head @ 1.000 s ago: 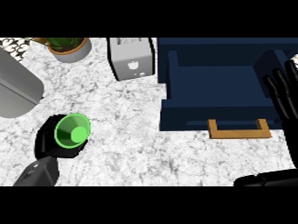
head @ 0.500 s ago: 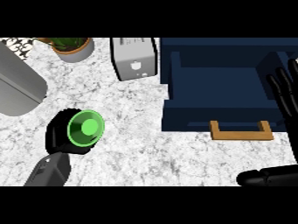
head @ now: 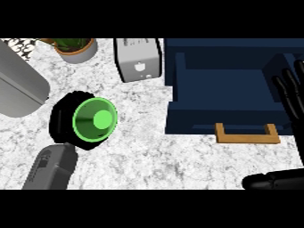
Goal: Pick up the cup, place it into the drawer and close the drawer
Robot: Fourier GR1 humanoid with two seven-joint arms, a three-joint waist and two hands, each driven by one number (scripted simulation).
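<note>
Two hands show: the left hand (head: 67, 116) comes up from the lower left on its grey forearm, fingers curled round the one green cup (head: 96, 120), held over the counter (head: 180, 162) left of the one blue drawer (head: 230, 84); the right hand (head: 302, 100) rests at the right edge, fingers straight and pointing up. One toaster (head: 139, 59) and one plant pot (head: 75, 48) stand along the back, with one grey cylinder (head: 9, 84) at the left.

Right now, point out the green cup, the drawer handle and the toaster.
green cup (head: 96, 119), head view, on its inner bottom.
drawer handle (head: 246, 139), head view, on its wooden bar.
toaster (head: 140, 66), head view, on its front face.
</note>
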